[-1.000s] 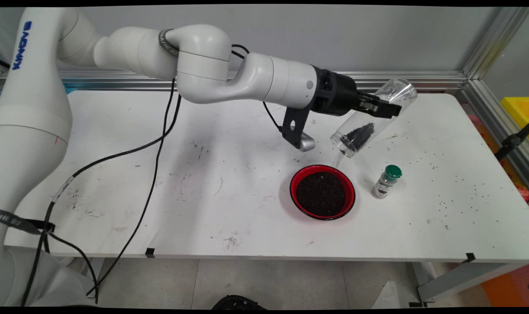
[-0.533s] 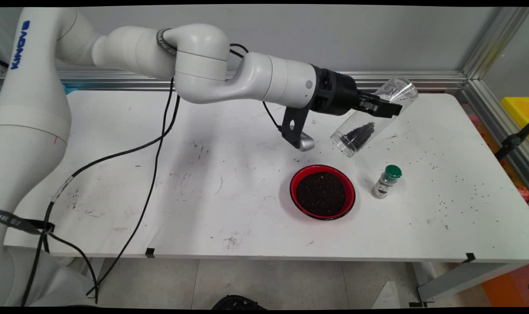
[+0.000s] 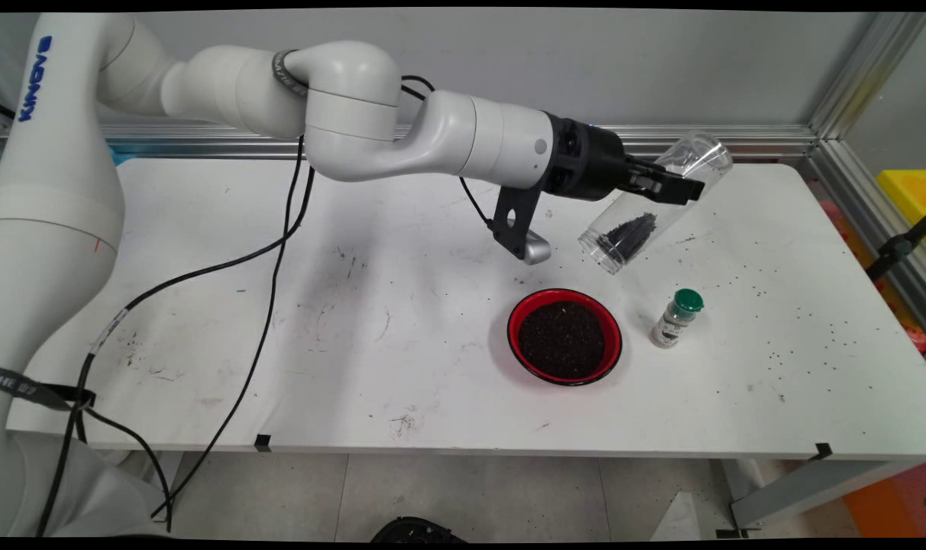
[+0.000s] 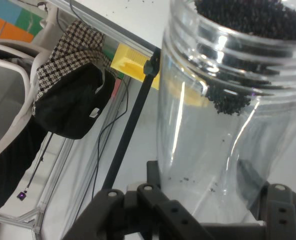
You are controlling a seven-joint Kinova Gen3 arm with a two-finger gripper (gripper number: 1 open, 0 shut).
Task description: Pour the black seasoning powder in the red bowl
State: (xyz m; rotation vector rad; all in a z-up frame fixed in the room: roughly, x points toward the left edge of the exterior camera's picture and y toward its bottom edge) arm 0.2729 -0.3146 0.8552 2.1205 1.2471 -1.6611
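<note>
My gripper point(image 3: 673, 186) is shut on a clear plastic jar point(image 3: 650, 206), held tilted above the table with its mouth pointing down and left. Black grains point(image 3: 627, 233) lie heaped near the jar's mouth. Below and slightly left of that mouth stands a red bowl point(image 3: 564, 335) filled with dark grains. In the hand view the jar point(image 4: 223, 125) fills the right half, black grains point(image 4: 248, 20) sit at its threaded neck, and the gripper point(image 4: 203, 210) clasps its lower body.
A small spice bottle with a green cap point(image 3: 678, 317) stands right of the bowl. Black cables point(image 3: 272, 252) hang from the arm over the table's left half. Stray grains dot the table point(image 3: 799, 305) at the right. An aluminium rail point(image 3: 845, 84) frames the back and right.
A thin stream of grains fell from the jar's mouth toward the bowl a second ago; none falls now. The jar and gripper have hardly moved.
</note>
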